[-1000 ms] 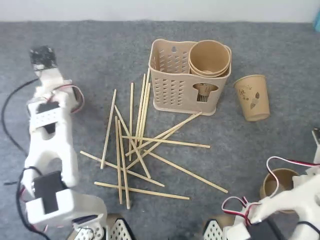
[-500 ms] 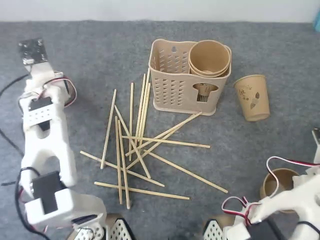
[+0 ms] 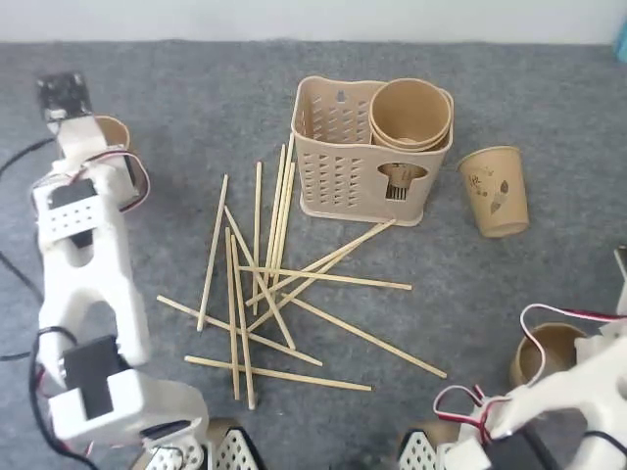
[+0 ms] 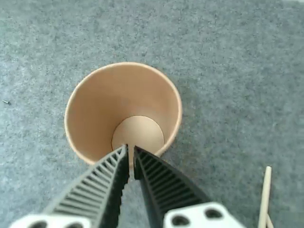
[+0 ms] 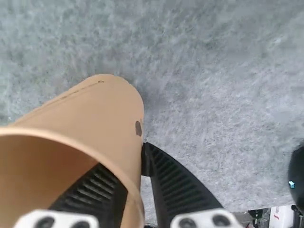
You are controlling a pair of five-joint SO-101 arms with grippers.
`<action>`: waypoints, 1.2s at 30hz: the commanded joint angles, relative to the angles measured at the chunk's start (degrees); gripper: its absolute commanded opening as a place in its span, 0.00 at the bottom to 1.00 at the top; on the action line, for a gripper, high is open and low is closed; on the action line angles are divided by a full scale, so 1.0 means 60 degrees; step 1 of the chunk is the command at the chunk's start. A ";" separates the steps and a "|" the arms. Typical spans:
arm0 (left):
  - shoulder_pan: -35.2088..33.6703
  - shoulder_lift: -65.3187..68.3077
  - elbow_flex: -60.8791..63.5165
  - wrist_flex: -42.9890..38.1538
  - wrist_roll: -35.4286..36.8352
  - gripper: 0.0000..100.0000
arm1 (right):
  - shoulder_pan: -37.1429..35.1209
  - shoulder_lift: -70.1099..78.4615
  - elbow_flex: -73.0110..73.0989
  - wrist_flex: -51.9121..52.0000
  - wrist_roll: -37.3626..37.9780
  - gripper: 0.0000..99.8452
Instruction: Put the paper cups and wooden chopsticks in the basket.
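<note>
The right claw (image 5: pixel 141 153) is clamped on the wall of a paper cup (image 5: pixel 85 123), one finger inside, near that arm's base on the tabletop (image 3: pixel 490 294). The left claw (image 4: pixel 129 151) is together above the near rim of a second cup (image 4: pixel 95 109), apparently gripping nothing. Cups are light and crush easily, so pinch the rim wall gently.

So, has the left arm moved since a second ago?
Yes. The left arm swung left, away from the basket, uncovering a paper cup beside it.
</note>
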 commanded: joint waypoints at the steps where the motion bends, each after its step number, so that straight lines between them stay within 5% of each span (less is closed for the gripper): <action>1: -0.0161 -0.0161 -0.0623 0.0103 0.0059 0.02 | -0.0388 -0.0432 -0.1026 0.0681 -0.0352 0.01; 6: -0.0542 -0.0190 -0.1033 0.0615 0.0059 0.03 | -0.1150 -0.0432 -0.2740 0.1707 -0.1451 0.01; 14: -0.0996 -0.0190 -0.3026 0.3267 0.1480 0.24 | -0.2220 -0.0359 -0.6095 0.3363 -0.3267 0.01; 27: -0.0996 -0.0190 -0.3377 0.6579 0.1582 0.25 | -0.6396 -0.0344 -0.8806 0.3348 -0.7502 0.01; 36: -0.0996 -0.0469 -0.3421 0.7370 0.1231 0.25 | -0.9018 0.2103 -1.2469 0.3158 -0.9275 0.01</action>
